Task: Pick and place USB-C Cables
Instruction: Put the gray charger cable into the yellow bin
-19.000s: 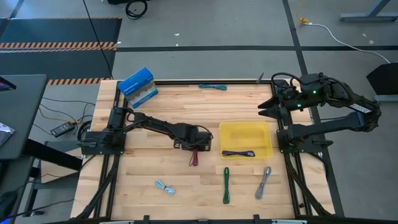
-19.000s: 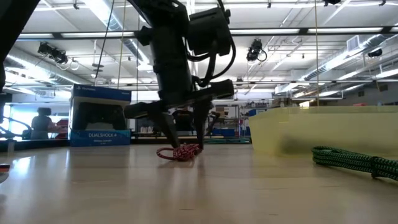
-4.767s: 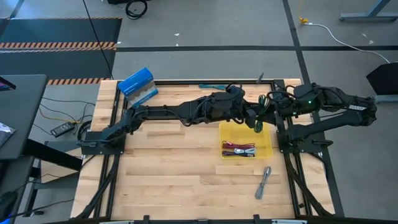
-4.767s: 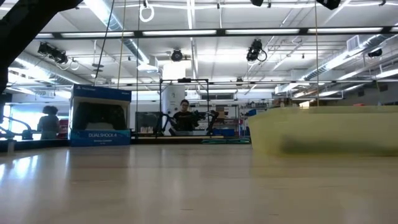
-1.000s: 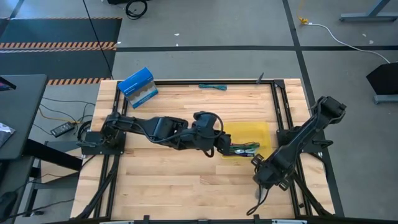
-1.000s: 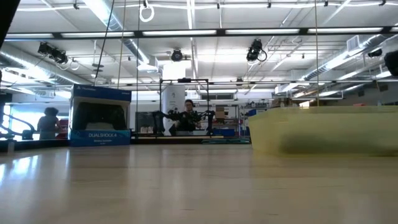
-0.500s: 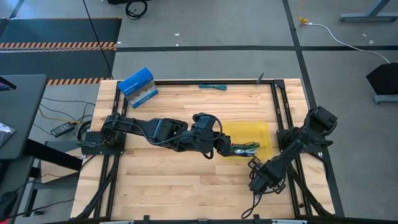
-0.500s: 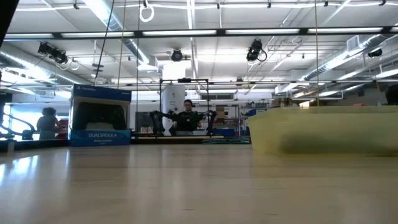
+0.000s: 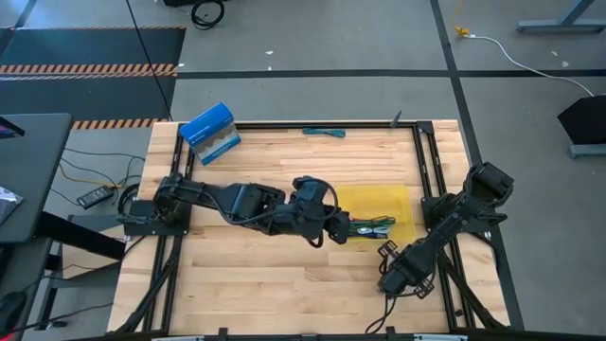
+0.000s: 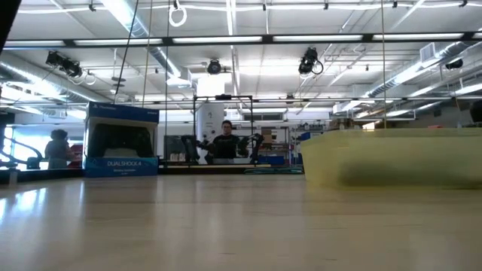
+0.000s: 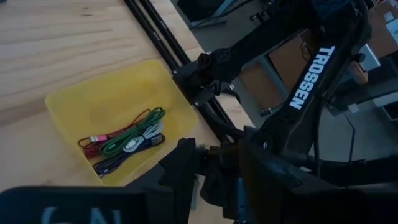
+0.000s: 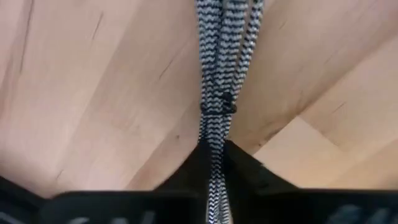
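Between the two dark fingers of the right gripper runs a grey-and-white braided cable, the jaws clenched on it just below its small black tie, and the bundle stretches away from the fingertips across the pale wood of the worktop. From above, this right gripper sits low near the front right part of the worktop, its arm slanting back toward the right edge, and only a thin tail of the cable shows below it. Well apart from it, the left gripper hovers at the near-left edge of the yellow tray; from the pictures I cannot tell whether its jaws are released or closed. Its wrist camera looks down into the yellow tray, where a maroon cable, a green cable, a white-looking cable and a dark purple cable lie together in a loose heap, touching one another. Farther off, a teal cable lies alone near the rear edge of the worktop, and a blue box stands at the rear left corner. At table height the yellow tray and the blue box show, with a person in the room beyond.
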`<state>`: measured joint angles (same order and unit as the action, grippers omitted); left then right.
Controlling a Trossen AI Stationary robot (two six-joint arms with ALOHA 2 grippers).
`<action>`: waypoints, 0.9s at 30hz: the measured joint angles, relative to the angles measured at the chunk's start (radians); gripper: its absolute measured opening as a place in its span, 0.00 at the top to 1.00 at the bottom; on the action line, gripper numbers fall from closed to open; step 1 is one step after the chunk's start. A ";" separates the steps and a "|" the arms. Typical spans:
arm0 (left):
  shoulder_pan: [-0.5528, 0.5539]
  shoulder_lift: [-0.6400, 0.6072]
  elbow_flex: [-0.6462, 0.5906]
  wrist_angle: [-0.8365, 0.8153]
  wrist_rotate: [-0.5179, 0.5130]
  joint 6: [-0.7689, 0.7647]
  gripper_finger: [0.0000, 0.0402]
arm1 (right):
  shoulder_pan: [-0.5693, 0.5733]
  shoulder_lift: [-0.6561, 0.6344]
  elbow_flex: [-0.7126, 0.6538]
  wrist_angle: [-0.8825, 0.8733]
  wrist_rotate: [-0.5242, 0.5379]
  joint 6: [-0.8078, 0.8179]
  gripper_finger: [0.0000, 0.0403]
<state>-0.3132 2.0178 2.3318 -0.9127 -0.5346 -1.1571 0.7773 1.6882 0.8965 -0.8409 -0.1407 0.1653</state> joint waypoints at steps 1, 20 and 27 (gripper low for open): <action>-0.001 0.000 0.000 -0.001 0.000 0.002 0.68 | 0.000 0.000 0.000 0.001 -0.005 0.001 0.96; -0.010 0.000 0.000 -0.045 0.000 -0.001 0.68 | -0.142 -0.310 0.215 -0.294 0.230 0.072 0.96; 0.017 0.000 0.000 -0.056 0.033 0.043 0.68 | -0.387 -0.363 0.214 -0.394 0.283 0.011 0.96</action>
<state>-0.2963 2.0178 2.3322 -0.9688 -0.5016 -1.1142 0.3907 1.3254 1.1110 -1.2353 0.1424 0.1767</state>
